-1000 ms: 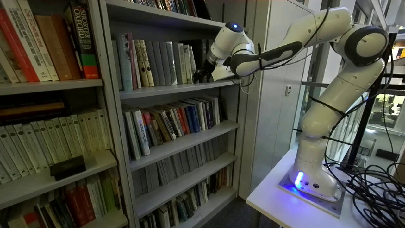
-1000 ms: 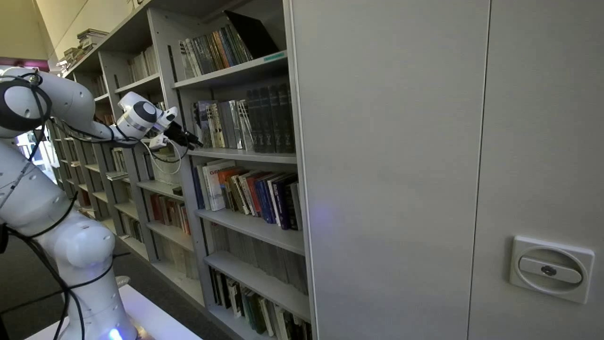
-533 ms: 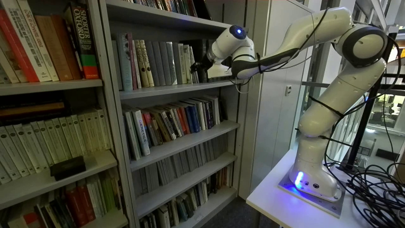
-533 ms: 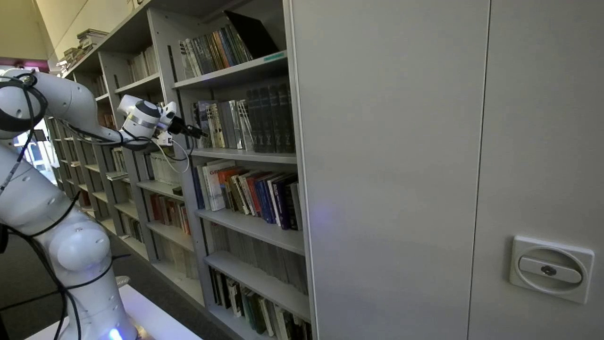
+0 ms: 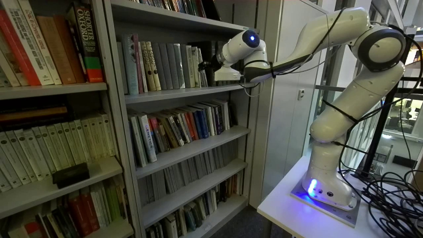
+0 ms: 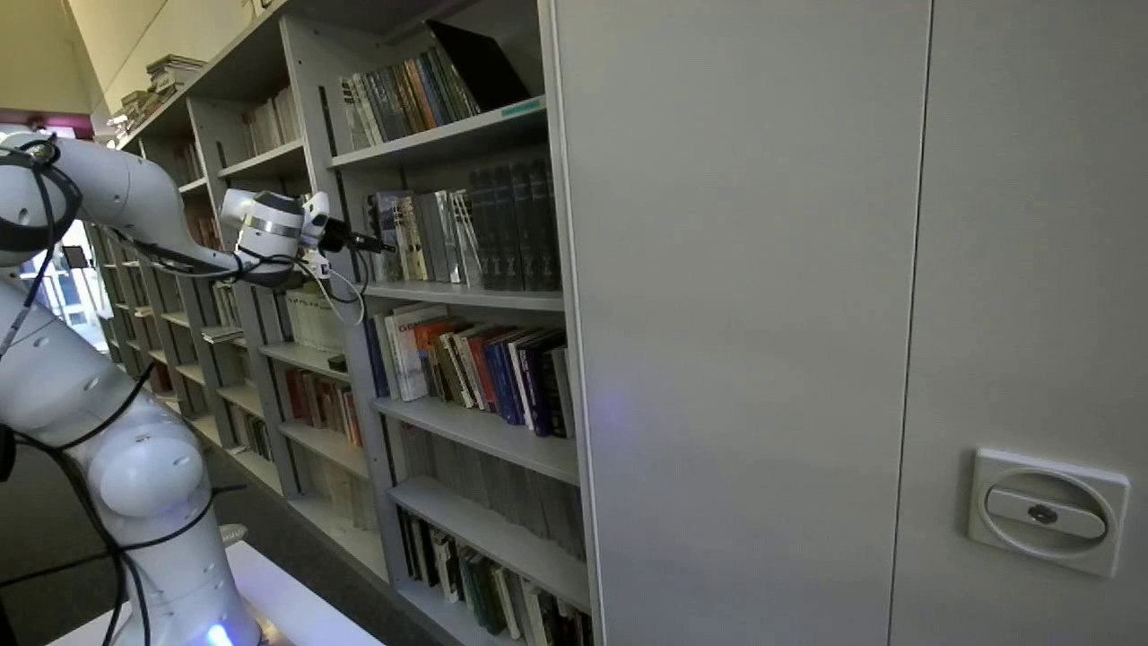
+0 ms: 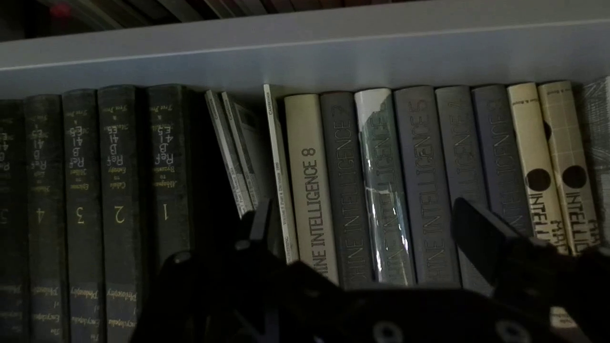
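Dimly lit, the wrist view shows the black two-fingered gripper (image 7: 365,224), its fingers (image 7: 481,243) wide apart, with spines visible through the gap. Beyond, a row of grey and cream hardback books (image 7: 424,166) lettered INTELLIGENCE stands on a pale grey shelf (image 7: 305,45), along its front edge; the gripper's dark body covers the spines at the bottom of the view, and glare washes out one glossy spine. Thin white-spined booklets (image 7: 228,152) lean beside them, partly behind a finger; black gilt-lettered volumes (image 7: 116,190) are cut off at the left.

In an exterior view, the fingertips overlap the row's right-hand end; contact cannot be told. A white box-shaped housing (image 5: 227,75) on the white jointed arm (image 5: 360,92) partly hides the black volumes.

In an exterior view, a tall grey panel (image 6: 735,314) borders the shelf's right-hand corner; the fingers look too small to show their gap.
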Tool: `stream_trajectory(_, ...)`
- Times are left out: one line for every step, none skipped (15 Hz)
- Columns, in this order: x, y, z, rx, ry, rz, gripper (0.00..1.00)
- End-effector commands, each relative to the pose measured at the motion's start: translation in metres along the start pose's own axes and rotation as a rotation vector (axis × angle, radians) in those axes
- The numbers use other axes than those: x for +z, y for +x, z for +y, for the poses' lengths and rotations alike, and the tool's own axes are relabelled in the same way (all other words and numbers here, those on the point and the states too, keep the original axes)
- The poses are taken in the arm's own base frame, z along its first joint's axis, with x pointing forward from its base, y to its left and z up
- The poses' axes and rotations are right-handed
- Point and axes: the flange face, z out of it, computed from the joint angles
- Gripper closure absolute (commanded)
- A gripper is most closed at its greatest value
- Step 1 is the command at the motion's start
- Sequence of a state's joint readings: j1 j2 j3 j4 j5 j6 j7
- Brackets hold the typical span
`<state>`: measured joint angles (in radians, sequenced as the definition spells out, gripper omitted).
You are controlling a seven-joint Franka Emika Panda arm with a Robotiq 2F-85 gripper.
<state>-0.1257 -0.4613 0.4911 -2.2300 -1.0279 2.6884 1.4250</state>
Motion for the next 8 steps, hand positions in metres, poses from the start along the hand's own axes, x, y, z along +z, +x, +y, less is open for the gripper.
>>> stream_trajectory(-0.008,0.0,0.006,0.015,-0.008,0.109,0.0)
stream_trajectory(-0.01,-0.001,0.006,0.021,-0.016,0.14,0.0)
stream_trajectory(-0.011,-0.003,0.006,0.023,-0.021,0.164,0.0)
stream_trajectory(-0.012,-0.005,0.005,0.022,-0.025,0.183,0.0)
stream_trajectory(-0.013,-0.007,0.005,0.023,-0.027,0.201,0.0)
stream_trajectory(-0.013,-0.008,0.004,0.024,-0.027,0.214,0.0)
stream_trajectory(-0.014,-0.01,0.003,0.026,-0.023,0.225,0.0)
stream_trajectory(-0.015,-0.011,0.002,0.027,-0.021,0.232,0.0)
